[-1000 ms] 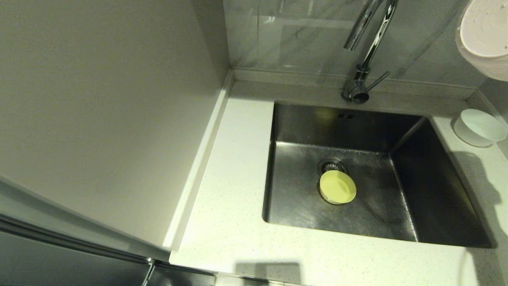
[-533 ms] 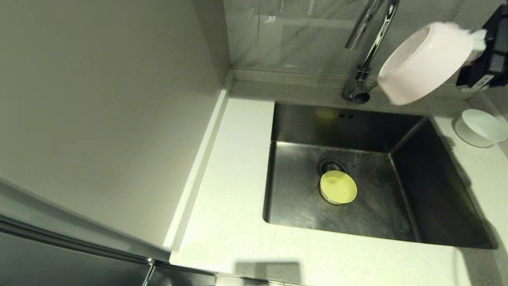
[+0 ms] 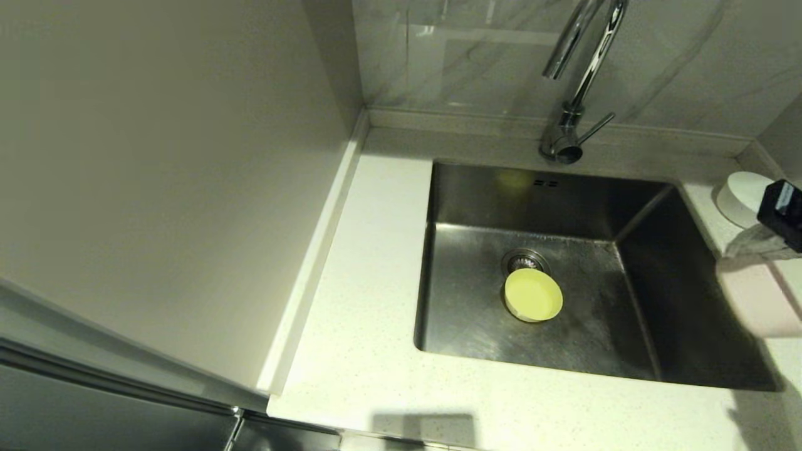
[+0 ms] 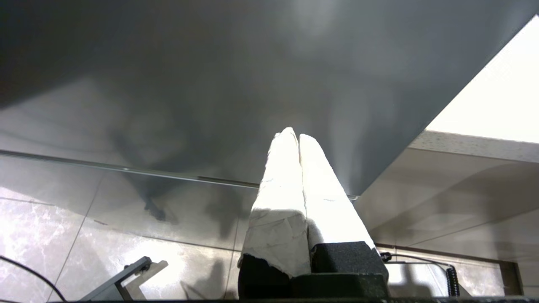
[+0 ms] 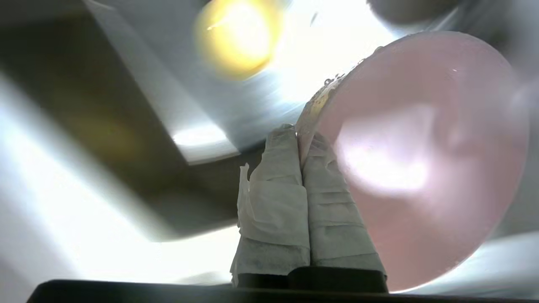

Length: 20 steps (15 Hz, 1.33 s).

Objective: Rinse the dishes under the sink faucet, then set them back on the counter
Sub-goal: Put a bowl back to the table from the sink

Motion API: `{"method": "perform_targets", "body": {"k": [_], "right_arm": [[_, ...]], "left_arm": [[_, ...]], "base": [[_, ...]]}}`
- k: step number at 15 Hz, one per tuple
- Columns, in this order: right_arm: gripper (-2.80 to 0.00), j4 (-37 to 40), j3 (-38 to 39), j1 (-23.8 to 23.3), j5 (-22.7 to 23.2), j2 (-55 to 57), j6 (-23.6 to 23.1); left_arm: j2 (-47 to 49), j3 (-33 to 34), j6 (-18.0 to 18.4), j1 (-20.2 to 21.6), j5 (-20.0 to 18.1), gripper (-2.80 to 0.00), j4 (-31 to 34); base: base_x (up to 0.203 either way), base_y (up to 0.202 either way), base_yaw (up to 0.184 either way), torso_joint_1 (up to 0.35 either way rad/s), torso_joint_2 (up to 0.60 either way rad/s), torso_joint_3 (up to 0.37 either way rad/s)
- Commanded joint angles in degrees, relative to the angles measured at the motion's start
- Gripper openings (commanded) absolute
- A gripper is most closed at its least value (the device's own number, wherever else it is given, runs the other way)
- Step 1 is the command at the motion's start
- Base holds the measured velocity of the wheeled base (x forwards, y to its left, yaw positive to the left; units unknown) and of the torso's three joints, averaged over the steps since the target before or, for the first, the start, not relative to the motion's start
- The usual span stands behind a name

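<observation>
Pale speckled stone table (image 3: 376, 351) wraps a brushed steel sink (image 3: 476, 194), small yellow plastic bowl (image 3: 533, 295) sitting by its drain. Right tool (image 5: 298, 136) pinches the pale pink bowl's (image 5: 425, 160) rim over the right-hand table, beside the white bowl (image 3: 739, 194). Left tool (image 4: 293, 136) hangs parked, fingers pressed together.

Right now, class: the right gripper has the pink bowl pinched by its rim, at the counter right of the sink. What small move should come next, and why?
Probably lower the pink bowl onto the counter and only then open. The right gripper is shut on its rim, and the bowl looks tilted beside the sink, near the white bowl.
</observation>
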Motion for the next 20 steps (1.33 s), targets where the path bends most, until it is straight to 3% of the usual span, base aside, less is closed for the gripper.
{"method": "perform_targets", "body": {"k": [1, 2, 3, 5, 10, 15, 20], "right_arm": [[-2.8, -2.03, 0.64, 1.22, -5.78, -5.88, -45.21], [-2.8, -4.01, 1.9, 2.31, -5.77, -7.42, -51.59], [-2.8, -6.52, 4.17, 3.22, -5.72, -8.1, -55.11], [-2.8, -9.11, 7.75, 3.56, -6.14, -7.45, -58.7], [-2.8, -11.87, 18.19, 2.11, -10.94, -7.71, -61.8], [-2.8, -31.89, 28.12, -1.76, -12.51, -2.9, -65.21], [-2.8, -40.74, 27.97, -6.11, -12.78, 3.94, -65.51]], "left_arm": [[-0.09, 0.0, -0.04, 0.0, 0.04, -2.8, -0.02], [-0.09, 0.0, -0.04, 0.0, 0.04, -2.8, -0.02], [-0.09, 0.0, -0.04, 0.0, 0.04, -2.8, -0.02], [-0.09, 0.0, -0.04, 0.0, 0.04, -2.8, -0.02], [-0.09, 0.0, -0.04, 0.0, 0.04, -2.8, -0.02], [-0.09, 0.0, -0.04, 0.0, 0.04, -2.8, -0.02], [-0.09, 0.0, -0.04, 0.0, 0.04, -2.8, -0.02]], "base": [[0.0, 0.0, 0.0, 0.0, 0.0, 0.0], [0.0, 0.0, 0.0, 0.0, 0.0, 0.0], [0.0, 0.0, 0.0, 0.0, 0.0, 0.0], [0.0, 0.0, 0.0, 0.0, 0.0, 0.0], [0.0, 0.0, 0.0, 0.0, 0.0, 0.0], [0.0, 0.0, 0.0, 0.0, 0.0, 0.0], [0.0, 0.0, 0.0, 0.0, 0.0, 0.0]]}}
